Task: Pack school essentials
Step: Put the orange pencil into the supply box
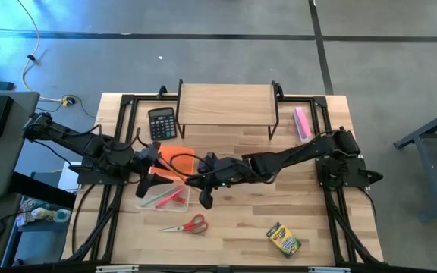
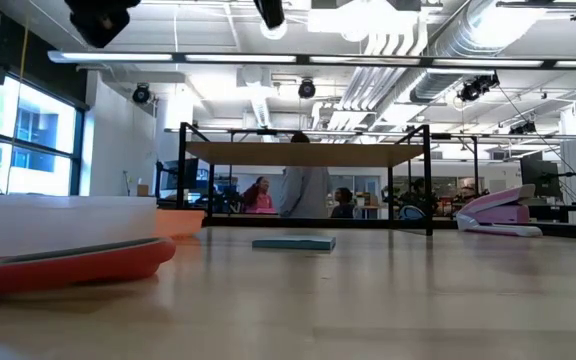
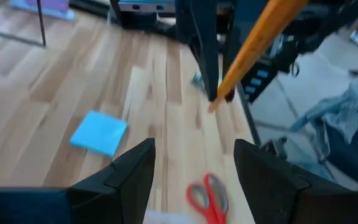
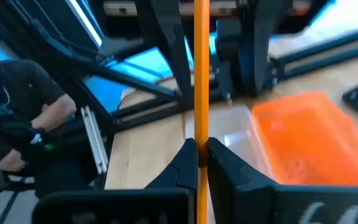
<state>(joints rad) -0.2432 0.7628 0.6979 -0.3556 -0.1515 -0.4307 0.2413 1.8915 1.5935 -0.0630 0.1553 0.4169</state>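
Observation:
My right gripper (image 4: pixel 199 158) is shut on a thin orange pencil (image 4: pixel 199 68), held up over the middle of the table (image 1: pixel 190 180). My left gripper (image 3: pixel 194 168) stands open beside it (image 1: pixel 149 176), holding nothing. Below lie a clear case (image 1: pixel 165 199) with a pink-red pen and an orange lid (image 1: pixel 177 159). The light blue notepad (image 3: pixel 99 132) lies flat on the wood. Toward the near edge are the red-handled scissors (image 1: pixel 188 225), and the crayon box (image 1: pixel 283 239) lies near right. My right gripper pinches the orange pencil between its two fingertips (image 4: pixel 199 163), and the shaft passes through the gap between them. In the left wrist view the pencil (image 3: pixel 253 43) slants, its low end (image 3: pixel 212 106) by the fingertips. It hangs clear of the table.
A wooden shelf (image 1: pixel 226 106) stands at the far edge, with a black calculator (image 1: pixel 161 123) to its left and a pale pink block (image 1: pixel 302 123) to its right. There is bare wood between the scissors and the crayon box. People show beyond the table (image 2: pixel 303 190).

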